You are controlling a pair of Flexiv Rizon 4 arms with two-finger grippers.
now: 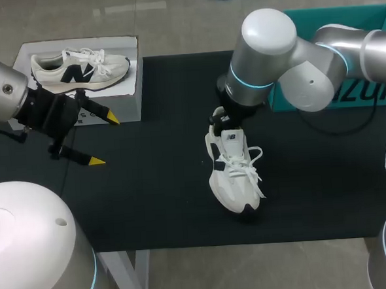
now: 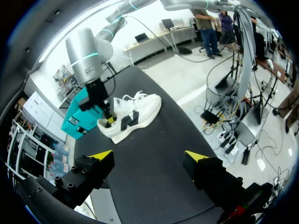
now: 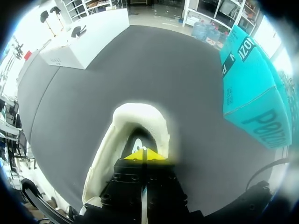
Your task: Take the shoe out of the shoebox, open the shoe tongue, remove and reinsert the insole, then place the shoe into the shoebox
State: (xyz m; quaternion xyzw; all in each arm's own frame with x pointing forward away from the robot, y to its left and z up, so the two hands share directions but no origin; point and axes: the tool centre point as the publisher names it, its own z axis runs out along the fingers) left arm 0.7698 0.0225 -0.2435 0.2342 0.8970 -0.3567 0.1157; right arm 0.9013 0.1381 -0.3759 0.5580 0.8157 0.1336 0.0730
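One white rounded shoe (image 1: 233,175) | padded collar (image 3: 140,112) | matte black table (image 1: 151,206)

Large dark lettering runs along the teal box (image 1: 359,96), cut off; small print on the white box (image 1: 130,102) is illegible.

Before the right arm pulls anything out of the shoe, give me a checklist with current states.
1. Shoe out of the box and lying on the black mat: ok.
2. Right gripper inside the shoe's heel opening: ok, tips together.
3. Insole pinched between those tips: cannot tell, nothing shows between them.
4. Left gripper open and well apart from the shoe: ok.
5. Shoe held down by anything other than the right gripper: not ok; it may lift along with a pull.
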